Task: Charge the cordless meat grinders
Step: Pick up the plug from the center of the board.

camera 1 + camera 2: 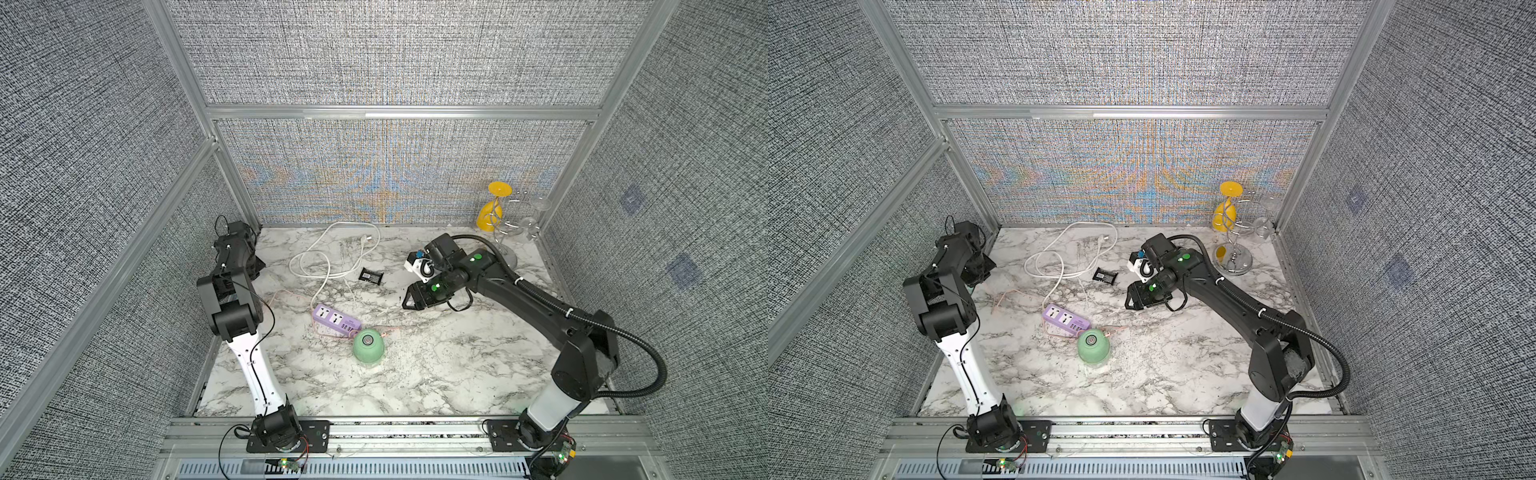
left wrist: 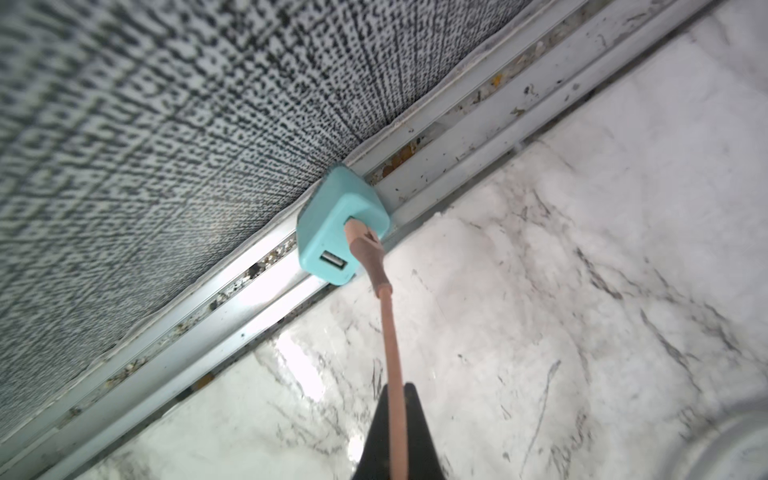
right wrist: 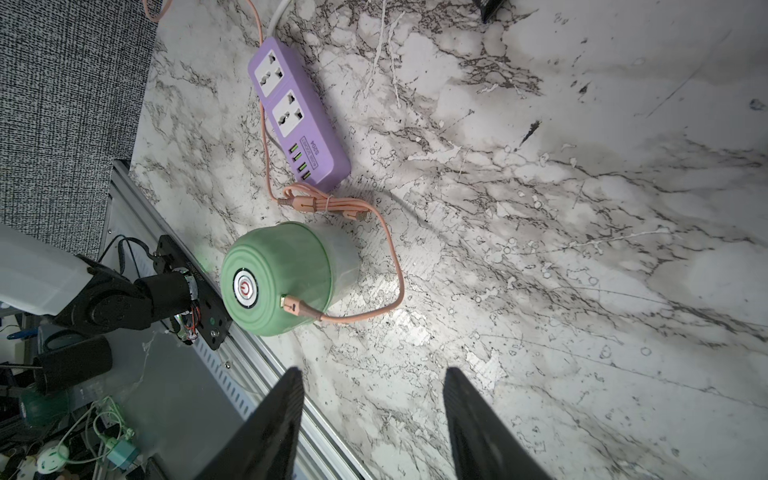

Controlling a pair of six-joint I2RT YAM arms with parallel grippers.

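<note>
Mint-green meat grinder on marble table, just 4 o'clock of purple power strip.
left gripper clamps pink cable near teal adapter; pink cable plugged into grinder; right gripper jaws apart, empty.

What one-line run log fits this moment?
left pincer: shut on pink cable | right pincer: open, empty | grinder: cable plugged in | teal adapter: at wall rail

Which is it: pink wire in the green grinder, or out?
In. The pink wire ends in a plug seated in a port on the green grinder.
</note>
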